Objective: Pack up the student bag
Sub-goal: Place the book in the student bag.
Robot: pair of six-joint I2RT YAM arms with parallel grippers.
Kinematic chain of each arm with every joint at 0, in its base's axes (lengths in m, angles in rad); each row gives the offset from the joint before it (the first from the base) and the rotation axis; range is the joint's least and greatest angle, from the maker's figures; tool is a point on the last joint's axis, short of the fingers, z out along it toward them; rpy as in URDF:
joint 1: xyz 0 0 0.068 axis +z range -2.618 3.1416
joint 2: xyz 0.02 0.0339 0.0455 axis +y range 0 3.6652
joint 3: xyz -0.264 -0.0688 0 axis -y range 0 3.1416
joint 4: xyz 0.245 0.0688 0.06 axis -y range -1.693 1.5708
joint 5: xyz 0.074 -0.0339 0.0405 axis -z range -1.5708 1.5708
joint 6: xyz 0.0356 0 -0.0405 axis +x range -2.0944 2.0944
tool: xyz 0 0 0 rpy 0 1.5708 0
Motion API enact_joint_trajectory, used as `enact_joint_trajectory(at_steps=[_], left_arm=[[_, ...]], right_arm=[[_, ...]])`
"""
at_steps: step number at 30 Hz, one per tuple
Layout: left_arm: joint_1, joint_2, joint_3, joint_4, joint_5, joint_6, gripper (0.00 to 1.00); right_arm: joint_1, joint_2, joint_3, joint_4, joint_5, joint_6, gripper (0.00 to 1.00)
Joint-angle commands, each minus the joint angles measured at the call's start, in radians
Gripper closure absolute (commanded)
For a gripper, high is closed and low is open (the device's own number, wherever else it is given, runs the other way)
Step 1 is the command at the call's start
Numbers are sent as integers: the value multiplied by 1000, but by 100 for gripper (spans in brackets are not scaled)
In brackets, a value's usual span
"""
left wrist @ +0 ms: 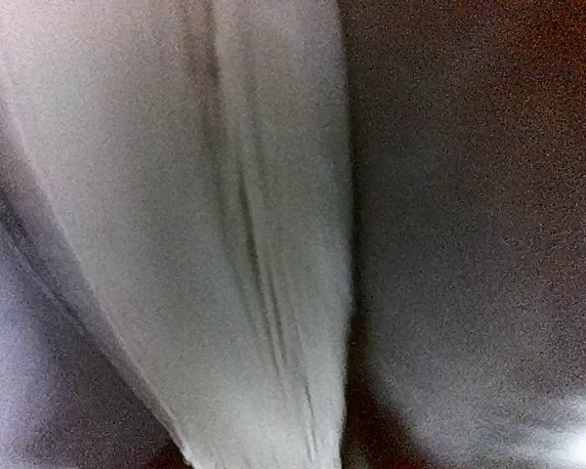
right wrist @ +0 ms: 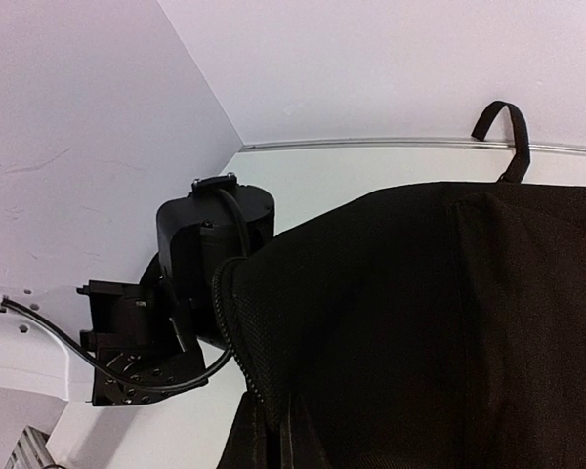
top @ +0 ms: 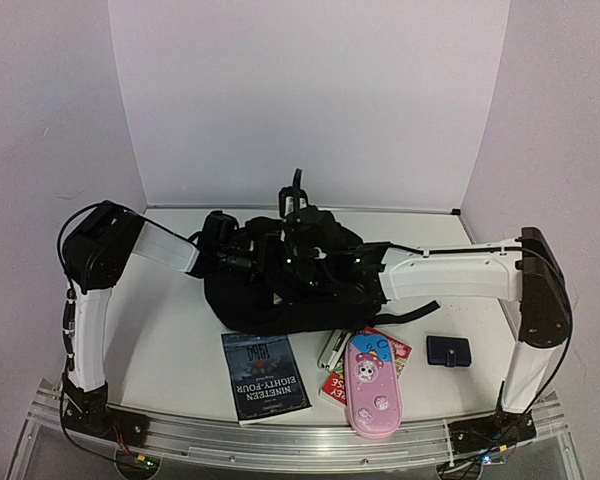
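Note:
The student bag [top: 270, 305] is a big black backpack in the middle of the table, its top loop [top: 297, 188] pointing to the back wall. My left gripper [top: 248, 256] reaches into the bag from the left and its fingers are hidden. The left wrist view shows only a blurred pale streaked surface [left wrist: 225, 244] beside dark fabric [left wrist: 479, 225]. My right gripper [top: 315, 258] comes from the right and is shut on the bag's zip edge [right wrist: 236, 342], holding the fabric [right wrist: 420, 322] up. Its fingers [right wrist: 288, 445] are mostly covered by the fabric.
A dark "Nineteen Eighty-Four" book [top: 265, 375], a pink pencil case [top: 370, 385] lying on a red book [top: 388, 348], a small pale object [top: 330, 350] and a dark-blue pouch [top: 448, 351] lie near the front edge. White walls enclose the back and sides. The left arm's wrist [right wrist: 190, 274] shows beside the bag.

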State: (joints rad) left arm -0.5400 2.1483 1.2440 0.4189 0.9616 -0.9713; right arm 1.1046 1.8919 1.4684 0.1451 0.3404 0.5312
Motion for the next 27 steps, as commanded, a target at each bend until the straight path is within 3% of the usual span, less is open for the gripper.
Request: enact_joint_trajectory(at_steps=[1,4,12,17,23,25,27], left_arm=[[-6,-96,38,-148,-80,190,49],[-6,-207,-8,-245,-184,260,33],[-5,-522,-192,-472,-433,375,18],[-5,-657,-259,-646,-539,406,16],[-5,-787,-360,-713,-557,324,17],[-5,-833,-417,-700,-552,275,18],[-6,-879,-489,-688,-549,229,19]], right_arm=[[6,-60,-12,-5,97,5,100],[2,-46,-9,-49,168,35,100],[-55,-4,-28,-95,190,106,100],[-103,13,-36,-99,160,111,100],[-120,26,-11,-100,14,25,98],[-120,-1,-32,-100,-53,8,78],[-119,-32,-59,-101,-126,-1,48]])
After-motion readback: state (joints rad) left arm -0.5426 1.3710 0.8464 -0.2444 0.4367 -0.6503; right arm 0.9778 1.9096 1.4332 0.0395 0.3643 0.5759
